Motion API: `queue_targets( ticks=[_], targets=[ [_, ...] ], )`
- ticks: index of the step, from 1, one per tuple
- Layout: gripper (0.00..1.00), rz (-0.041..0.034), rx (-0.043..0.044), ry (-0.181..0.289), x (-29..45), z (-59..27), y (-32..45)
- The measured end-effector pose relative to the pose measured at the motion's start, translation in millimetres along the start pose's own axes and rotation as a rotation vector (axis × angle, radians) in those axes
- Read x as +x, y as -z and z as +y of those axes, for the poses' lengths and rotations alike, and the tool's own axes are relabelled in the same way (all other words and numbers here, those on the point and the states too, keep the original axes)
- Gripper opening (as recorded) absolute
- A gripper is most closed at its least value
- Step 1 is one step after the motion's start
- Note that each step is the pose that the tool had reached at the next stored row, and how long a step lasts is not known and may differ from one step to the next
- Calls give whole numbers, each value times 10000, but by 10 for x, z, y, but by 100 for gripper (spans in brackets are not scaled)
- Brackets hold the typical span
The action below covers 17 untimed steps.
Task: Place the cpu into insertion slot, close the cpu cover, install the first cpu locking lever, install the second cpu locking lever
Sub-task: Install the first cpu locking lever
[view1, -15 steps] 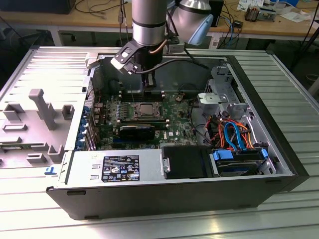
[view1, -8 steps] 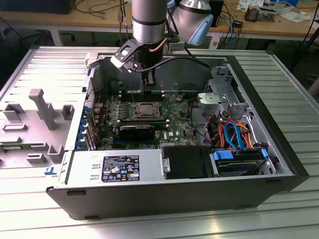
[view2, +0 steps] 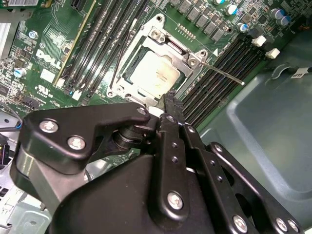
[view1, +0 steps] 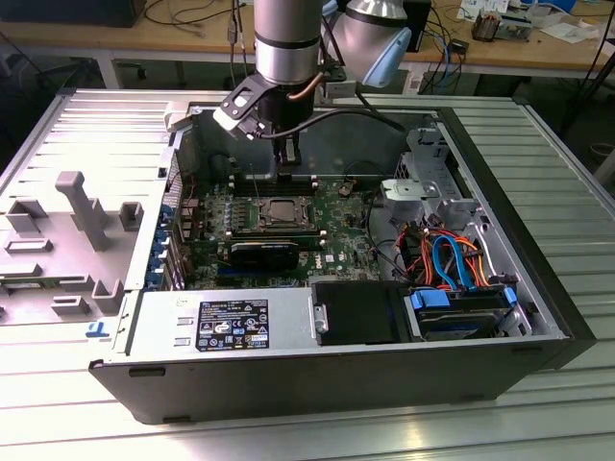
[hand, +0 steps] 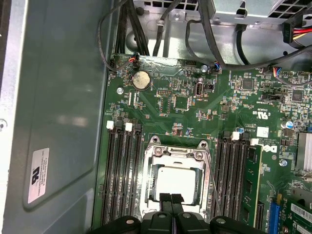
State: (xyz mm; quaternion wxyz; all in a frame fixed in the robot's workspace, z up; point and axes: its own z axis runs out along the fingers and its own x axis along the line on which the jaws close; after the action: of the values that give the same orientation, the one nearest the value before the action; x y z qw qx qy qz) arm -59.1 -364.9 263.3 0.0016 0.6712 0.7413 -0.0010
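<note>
A ribbed metal table [view1: 538,144] carries an open computer case [view1: 288,370] lying on its side, with cluttered workbenches in the far background. Inside the case lies a green circuit board [view1: 336,240]. The robot arm reaches down from the far side, and its black claw [view1: 285,173] hangs over the board.

In the first wrist view the cpu [hand: 175,181], a pale grey square, sits in the insertion slot [hand: 152,183] between two banks of long black memory slots [hand: 122,170]. The silvery cpu cover [hand: 176,157] lies flat around it, and the chip shows through the cover's window.

The two fingertips [hand: 165,198] of the claw are pressed together with nothing between them, over the edge of the cover. Whether they touch it cannot be told.

In the second wrist view a thin metal lever [view2: 219,72] angles out from the cover across the memory slots. A second thin lever [view2: 122,48] runs along the cover's opposite side.
</note>
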Motion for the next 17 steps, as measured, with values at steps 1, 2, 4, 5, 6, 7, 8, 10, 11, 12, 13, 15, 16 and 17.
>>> queue_targets(
  ticks=[1, 2, 4, 5, 6, 7, 8, 10, 11, 12, 13, 15, 16, 17],
  targets=[
    [11, 0, 1, 11, 0, 0, 0],
    [11, 0, 0, 28, 0, 0, 0],
    [11, 0, 0, 90, 0, 0, 0],
    [11, 0, 0, 154, 0, 0, 0],
    [11, -1, 0, 234, 0, 0, 0],
    [11, 0, 0, 303, -1, 0, 0],
    [11, 0, 0, 433, -2, 0, 0],
    [11, 1, -2, 639, -3, 0, 0],
    [11, 0, -2, 741, -3, 0, 0],
    [11, 0, -2, 829, -3, 0, 0],
    [11, 0, -3, 921, -4, 0, 0],
    [11, 1, -3, 1027, -5, 0, 0],
    [11, 1, -4, 1067, -5, 0, 0],
    [11, 1, -4, 1124, -6, -1, 0]
  ],
)
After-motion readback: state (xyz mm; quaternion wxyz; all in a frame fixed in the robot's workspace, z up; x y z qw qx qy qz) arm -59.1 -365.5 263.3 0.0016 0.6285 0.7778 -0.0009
